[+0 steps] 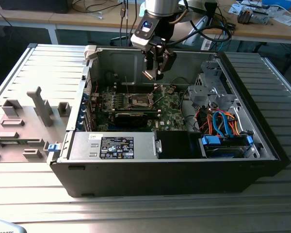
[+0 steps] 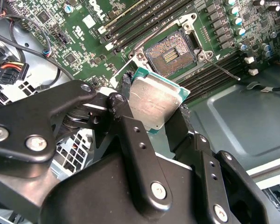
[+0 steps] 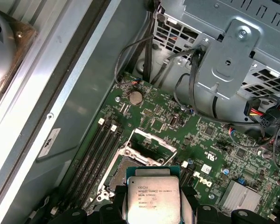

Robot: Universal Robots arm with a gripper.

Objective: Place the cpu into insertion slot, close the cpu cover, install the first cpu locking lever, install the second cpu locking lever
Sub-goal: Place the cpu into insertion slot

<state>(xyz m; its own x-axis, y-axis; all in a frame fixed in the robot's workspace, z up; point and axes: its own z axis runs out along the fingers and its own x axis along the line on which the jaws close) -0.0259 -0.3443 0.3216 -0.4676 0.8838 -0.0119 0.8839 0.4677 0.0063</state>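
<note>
One arm hangs over the open PC case (image 1: 184, 170) in the exterior view, tool (image 1: 153, 74) above the green board (image 1: 172, 109). Second wrist view: fingers (image 2: 130, 126) clamped on the cpu (image 2: 155, 101), held above the bare insertion slot (image 2: 170, 53). First wrist view: cpu cover (image 3: 151, 140) stands open at the slot's edge.

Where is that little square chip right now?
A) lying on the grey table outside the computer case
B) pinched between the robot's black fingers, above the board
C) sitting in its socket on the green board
B: in the second wrist view the gripper clamps the cpu by its edges, while the insertion slot lies bare beyond it.
</note>
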